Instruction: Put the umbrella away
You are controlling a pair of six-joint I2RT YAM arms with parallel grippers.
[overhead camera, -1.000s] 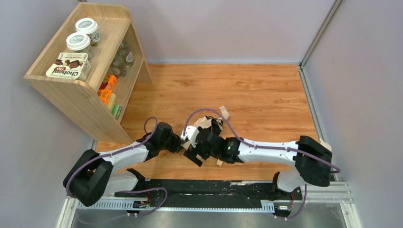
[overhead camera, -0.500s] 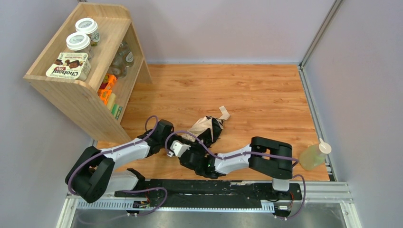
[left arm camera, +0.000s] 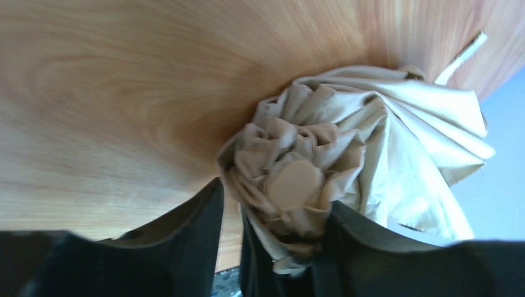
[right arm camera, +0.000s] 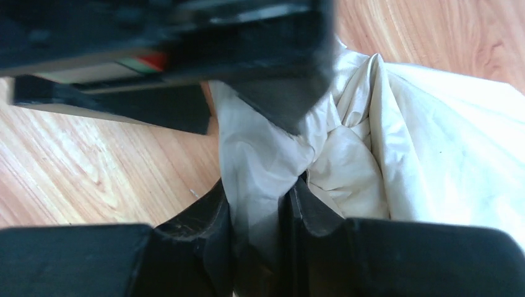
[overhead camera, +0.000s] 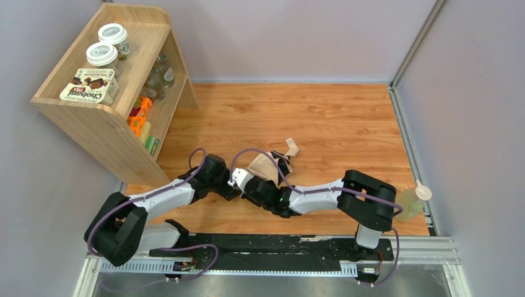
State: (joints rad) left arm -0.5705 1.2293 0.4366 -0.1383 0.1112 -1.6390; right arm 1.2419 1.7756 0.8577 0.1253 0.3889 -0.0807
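**Item 1: the umbrella** [overhead camera: 265,164]. Folded, with the pale beige canopy crumpled into a loose bundle. It lies on the tabletop [overhead camera: 347,124], a little left of centre and toward the near edge, well apart from the wooden shelf unit [overhead camera: 108,130]. Its closing strap [overhead camera: 290,148] trails loose from the far end. In your left wrist view the round cap [left arm camera: 293,185] faces the camera, ringed by bunched fabric.

**Item 2: left pincer** [left arm camera: 275,199]. Low over the tabletop at the near-left end of the bundle. Its two dark fingers [left arm camera: 192,229] bracket the bunched end and are opening, about half open, around the fabric by the cap.

**Item 3: right pincer** [right arm camera: 257,195]. Narrow, with a fold of canopy nipped between the fingers. It meets the bundle from the near-right side, just beside the left pincer. Part of the left arm fills the top of your right wrist view as a dark blur.

**Item 4: wooden shelf unit.** It stands at the far left. On top you have two white-lidded jars [overhead camera: 108,43] and a printed carton [overhead camera: 90,85]. The inner shelves hold glass jars and orange and green packets, too small to name.

**Item 5: bottle** [overhead camera: 410,202]. Yellowish contents and a pale cap. It sits at the right edge of the tabletop, beside the right arm's base.
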